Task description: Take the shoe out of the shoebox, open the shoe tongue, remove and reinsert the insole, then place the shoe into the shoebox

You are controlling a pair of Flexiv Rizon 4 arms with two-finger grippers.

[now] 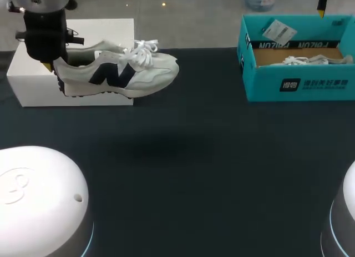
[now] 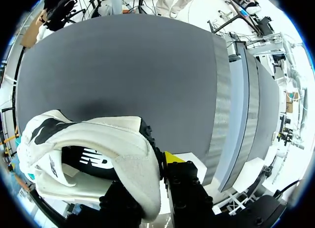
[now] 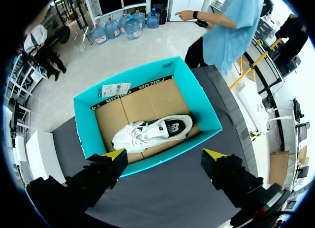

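A white shoe [image 1: 119, 71] with a navy logo and white laces hangs level in the air, in front of a white block. My left gripper [image 1: 52, 64] is shut on its heel collar. From the left wrist, the heel [image 2: 123, 149] fills the space between the fingers, and one yellow tip [image 2: 172, 157] shows beside it. The teal shoebox [image 1: 299, 82] stands at the back right with a second white shoe [image 1: 310, 60] lying inside. My right gripper [image 3: 165, 156] hangs open above that shoebox [image 3: 83, 124], over its near wall, with the shoe [image 3: 152, 132] ahead of its fingers.
A white block [image 1: 72, 87] sits on the dark table at the back left, under and behind the held shoe. A paper tag [image 1: 277, 30] leans on the shoebox's rear wall. My arms' white bases [image 1: 39, 196] fill the near corners.
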